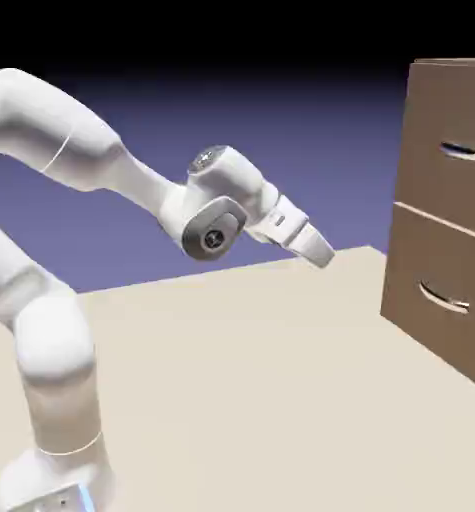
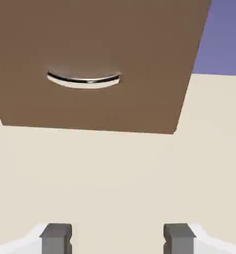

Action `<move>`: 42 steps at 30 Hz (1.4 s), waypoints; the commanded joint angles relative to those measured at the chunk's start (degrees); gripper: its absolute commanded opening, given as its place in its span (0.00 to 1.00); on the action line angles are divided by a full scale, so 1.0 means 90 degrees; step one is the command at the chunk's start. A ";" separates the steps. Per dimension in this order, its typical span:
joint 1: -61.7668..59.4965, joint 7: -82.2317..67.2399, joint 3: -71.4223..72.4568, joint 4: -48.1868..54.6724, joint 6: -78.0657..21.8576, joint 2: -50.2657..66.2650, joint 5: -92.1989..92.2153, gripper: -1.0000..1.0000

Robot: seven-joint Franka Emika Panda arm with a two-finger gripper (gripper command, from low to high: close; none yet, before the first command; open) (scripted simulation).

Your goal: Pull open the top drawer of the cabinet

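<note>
Partly cut off at the exterior view's right edge, the cabinet (image 1: 436, 190) shows incompletely; in the hand view its upper portion lies beyond the frame, and the pincer's (image 2: 118, 238) own body is mostly cropped. The arm's (image 1: 51, 340) base is also cut at the exterior view's bottom. The surface is a plain pale table (image 1: 231, 400); the backdrop (image 1: 281, 130) is blue-violet, darkening to black overhead. Count: one arm, one pincer with two grey fingertips (image 2: 56, 239), one cabinet, two drawers, two curved silver handles. The pincer stands open, with bare space between its fingertips, well apart from the cabinet. The top drawer (image 1: 446, 110), closed, is ahead of and higher than the pincer; the lower drawer (image 1: 431, 260), also closed, sits beneath it.
</note>
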 commanded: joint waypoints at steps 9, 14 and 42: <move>-0.2077 -0.0494 0.1909 0.1503 0.0055 -0.0176 0.2436 0.50; -0.3230 -0.0768 0.2969 0.2339 0.0085 -0.0274 0.3790 0.50; -0.9691 -0.2305 0.8908 0.7015 0.0254 -0.0822 1.1368 0.50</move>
